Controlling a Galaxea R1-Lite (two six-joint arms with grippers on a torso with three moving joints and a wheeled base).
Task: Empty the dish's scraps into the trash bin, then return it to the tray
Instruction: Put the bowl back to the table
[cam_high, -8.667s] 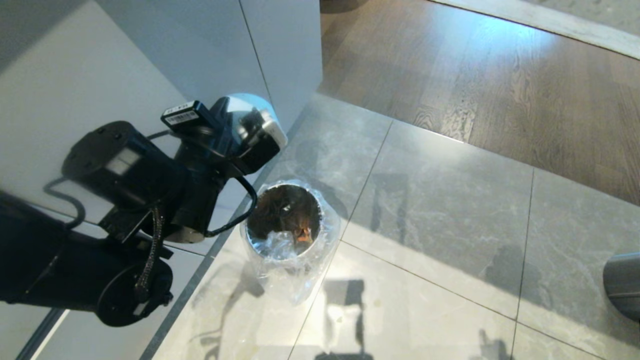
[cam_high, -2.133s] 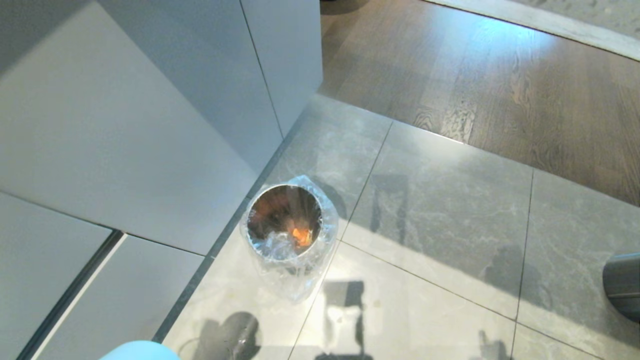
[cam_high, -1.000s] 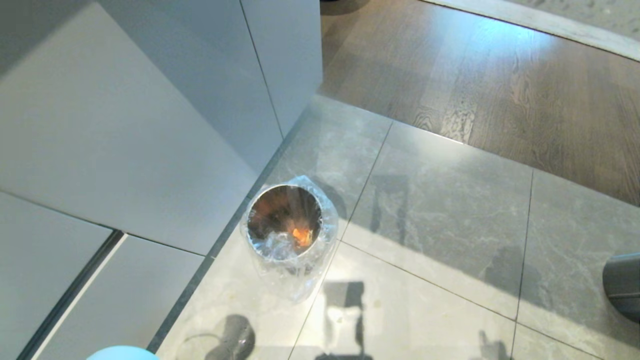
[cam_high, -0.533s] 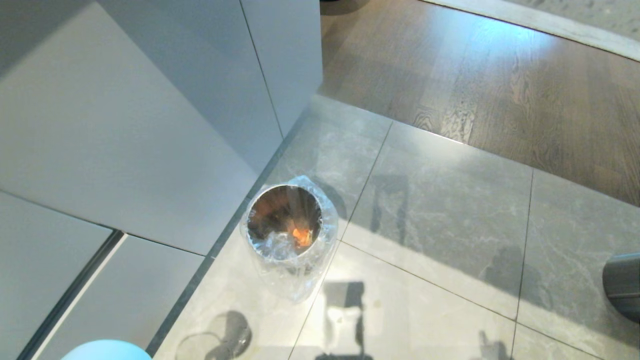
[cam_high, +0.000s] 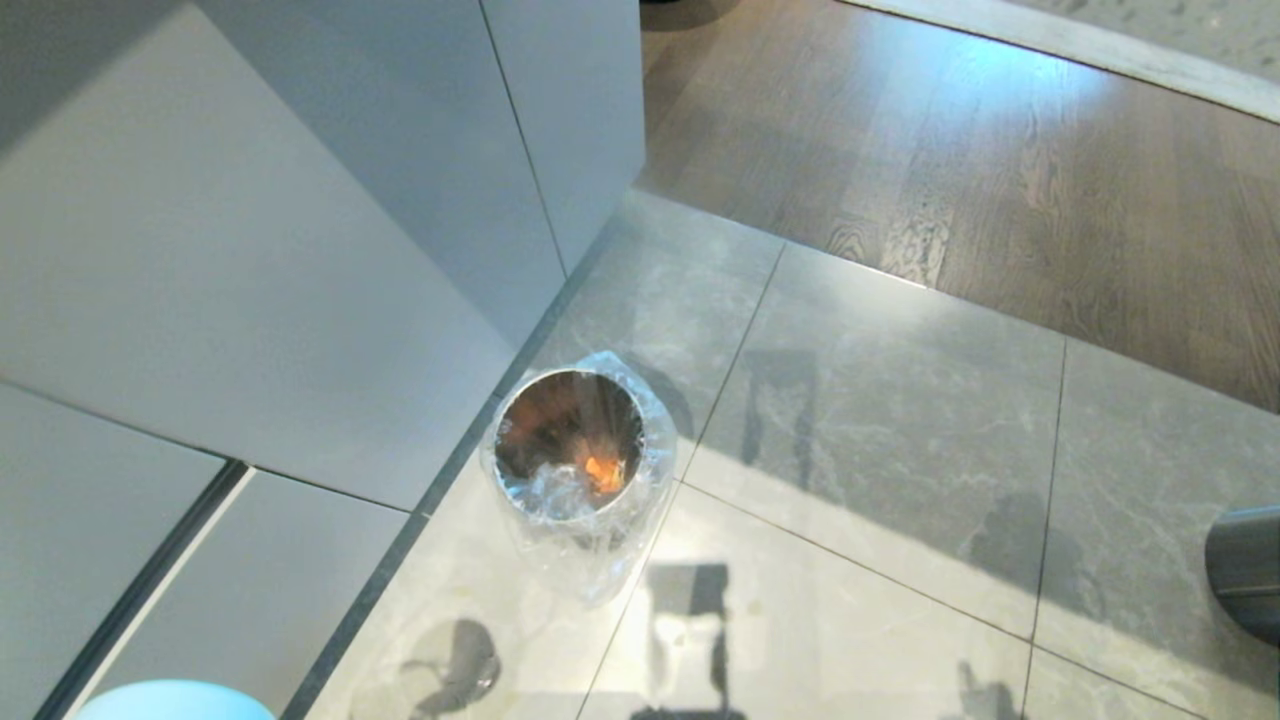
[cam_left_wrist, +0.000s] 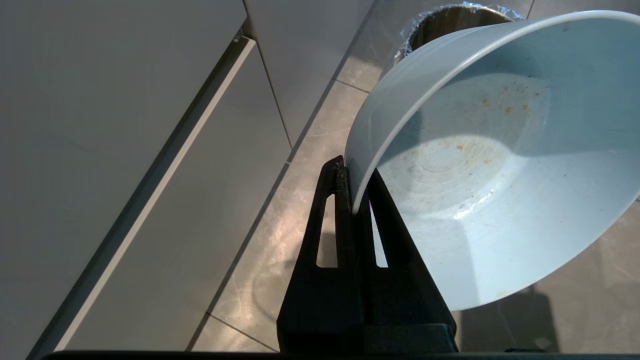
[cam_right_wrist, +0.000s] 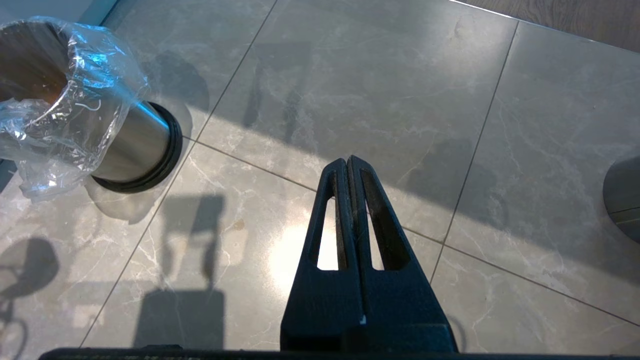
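Down on the grey floor tiles, in the head view, the trash bin (cam_high: 570, 445) stands against the foot of the white cabinet (cam_high: 250, 300), liner draped over its rim and an orange bit of the scraps (cam_high: 601, 468) lying inside. So the dumping half looks done to me. Only a sliver of the dish (cam_high: 172, 700) shows, well off from the bin toward the robot's left side.

Left wrist view: the left gripper (cam_left_wrist: 354, 192) has its fingers pinched tight on the dish's rim, one inside the wall and one outside. The dish is tipped on its side, nothing in it but tiny orange specks and a greasy film. The bin's rim peeks out just behind it.

Right wrist view: the right gripper (cam_right_wrist: 348, 172) hangs over bare tile, well apart from the bin, fingers pressed together on nothing. Just parked.

What's left, I'd say: carry the dish back and set it on the tray, which isn't in any view.
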